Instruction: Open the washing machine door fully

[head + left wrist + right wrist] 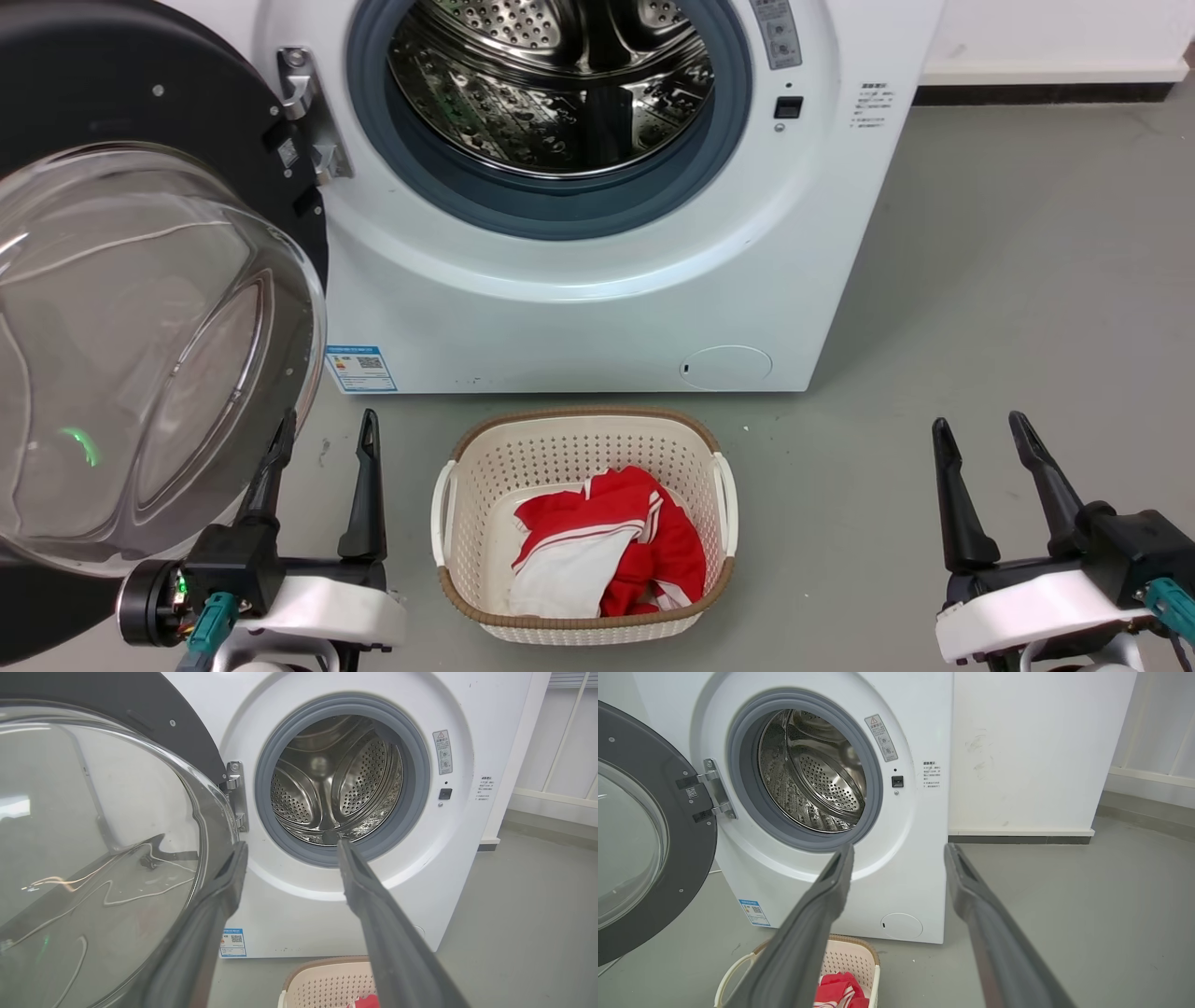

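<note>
A cream perforated laundry basket (pixel 579 448) with a brown woven rim and white side handles stood on the grey floor (pixel 1008 308). Inside it lay a crumpled red and white garment (pixel 653 551), bunched toward the right side. Far to the right, a white wall (pixel 1055 33) met the floor along a dark skirting strip (pixel 1036 93).

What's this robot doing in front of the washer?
A two-armed robot faces a white washing machine. The washing machine door stands wide open on the robot's left, baring the steel drum. The left gripper hovers open close beside that door, holding nothing; the right gripper is open too, off to the side. A basket with red and white cloth sits before the machine.
</note>
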Controlling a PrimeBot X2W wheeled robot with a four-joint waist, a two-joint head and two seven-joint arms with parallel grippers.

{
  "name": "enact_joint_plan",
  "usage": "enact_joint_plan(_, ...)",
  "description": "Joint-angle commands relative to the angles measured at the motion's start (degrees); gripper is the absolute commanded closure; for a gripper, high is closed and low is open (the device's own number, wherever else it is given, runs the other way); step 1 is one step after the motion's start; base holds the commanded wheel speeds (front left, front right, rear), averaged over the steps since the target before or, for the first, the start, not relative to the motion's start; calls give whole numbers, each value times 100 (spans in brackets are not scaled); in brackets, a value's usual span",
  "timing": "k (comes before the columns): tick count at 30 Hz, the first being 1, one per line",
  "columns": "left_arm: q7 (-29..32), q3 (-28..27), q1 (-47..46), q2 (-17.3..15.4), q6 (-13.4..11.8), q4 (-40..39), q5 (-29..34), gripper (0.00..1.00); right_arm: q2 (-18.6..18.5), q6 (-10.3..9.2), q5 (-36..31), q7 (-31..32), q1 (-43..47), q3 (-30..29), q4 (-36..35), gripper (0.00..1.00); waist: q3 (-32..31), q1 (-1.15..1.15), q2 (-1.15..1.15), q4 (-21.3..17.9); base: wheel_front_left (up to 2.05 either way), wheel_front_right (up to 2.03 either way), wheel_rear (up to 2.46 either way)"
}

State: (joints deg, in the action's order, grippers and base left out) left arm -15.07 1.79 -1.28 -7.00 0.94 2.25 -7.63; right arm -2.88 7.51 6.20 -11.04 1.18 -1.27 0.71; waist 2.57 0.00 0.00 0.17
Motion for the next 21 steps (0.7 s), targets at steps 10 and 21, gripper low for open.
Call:
enact_joint_plan(10, -13, -59, -112, 35, -25, 142, 43, 0, 5, -4, -2, 6, -124, 29, 34, 0, 74, 0, 0, -105, 0, 0, 0)
enact_joint_plan(21, -13, -79, -93, 99, -2, 223, 68, 0, 5, -4, 33, 17, -124, 22, 37, 0, 80, 0, 0, -75, 0, 0, 0)
